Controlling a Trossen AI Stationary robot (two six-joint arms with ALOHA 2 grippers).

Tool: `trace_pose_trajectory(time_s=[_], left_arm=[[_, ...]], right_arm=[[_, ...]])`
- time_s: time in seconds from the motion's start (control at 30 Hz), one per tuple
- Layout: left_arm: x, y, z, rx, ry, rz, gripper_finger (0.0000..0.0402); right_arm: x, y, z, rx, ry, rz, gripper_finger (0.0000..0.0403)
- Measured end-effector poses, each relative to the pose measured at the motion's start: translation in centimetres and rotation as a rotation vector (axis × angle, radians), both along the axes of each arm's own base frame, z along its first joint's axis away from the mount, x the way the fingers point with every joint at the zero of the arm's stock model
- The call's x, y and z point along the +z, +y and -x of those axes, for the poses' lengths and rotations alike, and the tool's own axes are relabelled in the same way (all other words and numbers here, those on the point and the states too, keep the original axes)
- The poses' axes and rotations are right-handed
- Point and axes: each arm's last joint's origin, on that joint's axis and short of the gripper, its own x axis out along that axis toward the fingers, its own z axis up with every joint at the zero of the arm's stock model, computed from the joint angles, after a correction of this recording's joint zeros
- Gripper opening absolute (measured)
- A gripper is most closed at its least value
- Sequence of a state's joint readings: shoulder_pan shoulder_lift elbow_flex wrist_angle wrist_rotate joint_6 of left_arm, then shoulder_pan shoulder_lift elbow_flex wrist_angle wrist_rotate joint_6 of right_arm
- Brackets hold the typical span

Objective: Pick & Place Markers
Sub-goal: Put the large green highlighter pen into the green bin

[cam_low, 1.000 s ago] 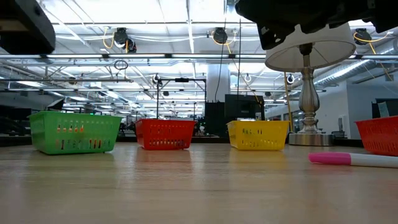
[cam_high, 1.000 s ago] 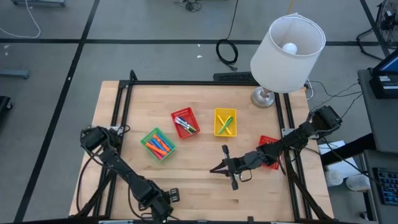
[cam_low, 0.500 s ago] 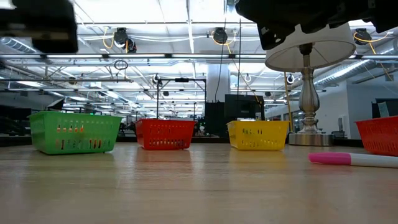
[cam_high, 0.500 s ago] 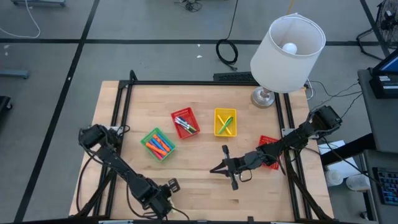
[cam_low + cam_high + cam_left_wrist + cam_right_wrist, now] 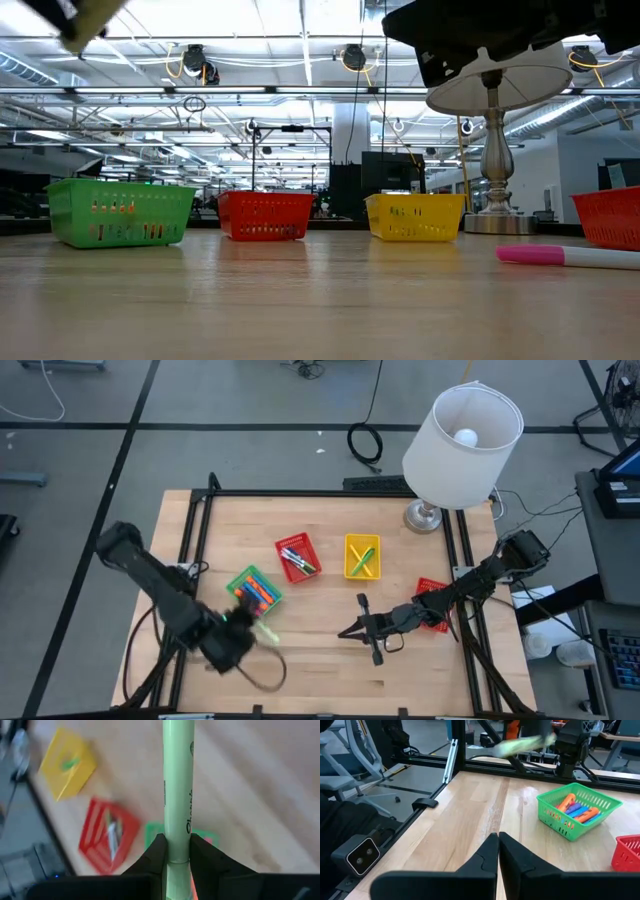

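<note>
My left gripper is in the air just near of the green basket and is shut on a light green marker, which also shows as a pale streak in the right wrist view. The green basket holds orange and blue markers. A red basket and a yellow basket hold more markers. A pink marker lies flat on the table. My right gripper hangs shut over the table's middle, near of the yellow basket, touching nothing. My left gripper pinches the light green marker between its two fingers, on the barrel beside a seam towards one end. The marker runs across the fingers and its long end sticks out to the side, towards the wrist camera. It is lifted clear of the table.
A second red basket sits at the table's right side, partly under my right arm. A lamp stands at the far right corner. Bare wood lies along the near edge between the two arms.
My left gripper has swung quickly from the table's near edge up and toward the green basket, with the light green marker now showing in its fingers above the table. The right arm has kept still.
</note>
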State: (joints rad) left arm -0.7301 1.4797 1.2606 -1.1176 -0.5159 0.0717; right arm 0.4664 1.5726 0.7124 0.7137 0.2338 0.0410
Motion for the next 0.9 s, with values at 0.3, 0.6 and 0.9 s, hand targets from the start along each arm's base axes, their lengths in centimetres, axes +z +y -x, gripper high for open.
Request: trace_pose_trajectory(time_s=[0.3, 0.6, 0.9], left_arm=[[-1.4, 6.9, 0.4, 0.214, 0.149, 0.066, 0.0057], [-7.1, 10.5, 1.0, 0.277, 0.321, 0.038, 0.0057], [-7.9, 11.4, 0.5, 0.340, 0.282, 0.095, 0.0098]], right_arm=[[0.0, 0.0, 0.0, -0.003, 0.002, -0.012, 0.0002], [-0.1, 0.0, 0.0, -0.001, 0.008, -0.003, 0.0002], [-0.1, 0.0, 0.0, -0.004, 0.011, -0.015, 0.0002]])
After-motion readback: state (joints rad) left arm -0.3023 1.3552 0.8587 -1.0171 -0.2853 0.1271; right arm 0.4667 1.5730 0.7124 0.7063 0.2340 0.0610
